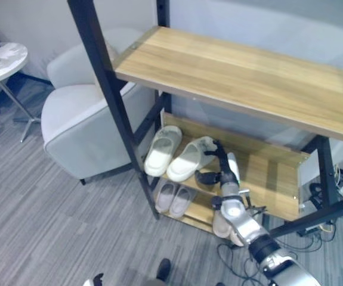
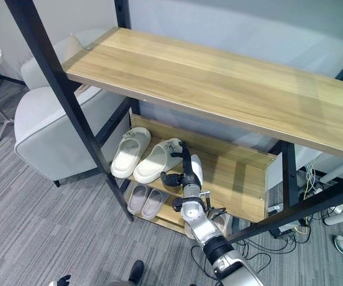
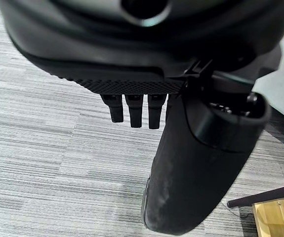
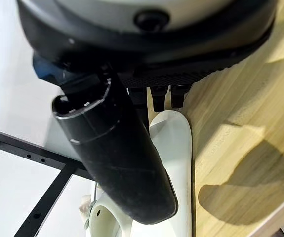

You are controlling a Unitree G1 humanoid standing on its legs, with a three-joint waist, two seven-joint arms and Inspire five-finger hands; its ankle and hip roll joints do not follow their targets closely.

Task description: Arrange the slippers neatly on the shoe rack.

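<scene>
We see a black-framed shoe rack [image 1: 108, 101] with wooden shelves: a wide top shelf [image 1: 237, 74], a middle shelf [image 1: 272, 179] and a low shelf [image 1: 198, 208] near the floor.

Task items: a pair of white slippers [image 1: 177, 154] sits on the left part of the middle shelf, side by side, toes pointing away from us. The left one [image 1: 162, 149] lies straight; the right one [image 1: 190, 158] is angled, toe end swung right. A second, smaller pair of pale slippers [image 1: 174, 198] sits on the low shelf, directly below the first pair, close together.

The right hand [image 1: 222, 170] reaches in from the near right onto the middle shelf, just right of the angled slipper. Its fingers [image 1: 219, 152] stretch out straight along the slipper's right edge at the toe end, touching or nearly so; we can't say which. The thumb [image 1: 206, 177] sticks out left toward the slipper's near side. Nothing is gripped. In the right wrist view the white slipper [image 4: 174, 148] lies just past the straight fingertips [image 4: 169, 96] on the wood.

The left hand [image 3: 132, 106] in its wrist view hangs over grey striped carpet [image 3: 48, 148], fingers straight, relaxed, holding nothing.

Other stuff: a light grey armchair [image 1: 82, 125] left of the rack, a small round white table [image 1: 4, 59] at far left, cables [image 1: 323, 223] on the floor right of the rack.
</scene>
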